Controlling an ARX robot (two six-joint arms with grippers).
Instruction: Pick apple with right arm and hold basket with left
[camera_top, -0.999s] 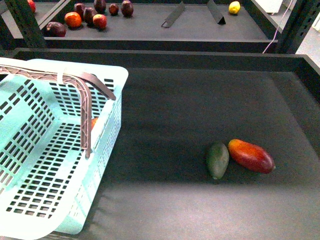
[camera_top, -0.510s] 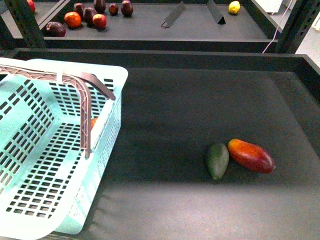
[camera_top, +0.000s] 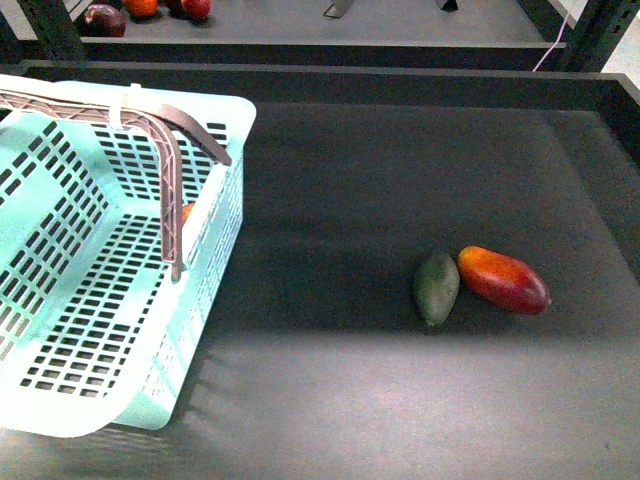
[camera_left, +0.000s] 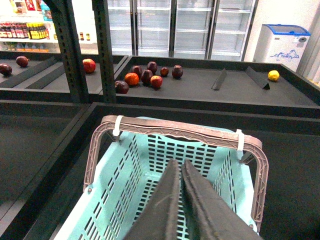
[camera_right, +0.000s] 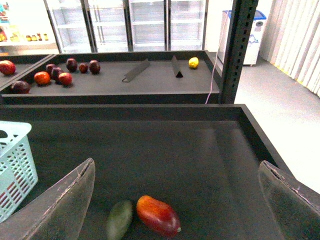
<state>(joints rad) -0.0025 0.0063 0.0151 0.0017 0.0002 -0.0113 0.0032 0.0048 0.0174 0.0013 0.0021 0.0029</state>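
Teal plastic basket (camera_top: 90, 330), left of a dark tray surface (camera_top: 400, 200); two fruits at right.

Basket: slotted sides, brown handles (camera_top: 150, 120) joined by a white band (camera_top: 130, 98). Apple (camera_top: 187, 213): only a red-orange sliver visible through the far-right wall slots, beside the handle post. Dark green fruit (camera_top: 436, 288) and red-orange mango (camera_top: 503, 280) lie touching, well apart from the basket. Left gripper (camera_left: 181, 165): fingers pressed together, empty, above the basket's interior. Right gripper (camera_right: 175, 185): fingers spread wide, empty, above the mango. Far shelf: assorted red fruit (camera_left: 147, 77) and one yellow fruit (camera_right: 193, 62).
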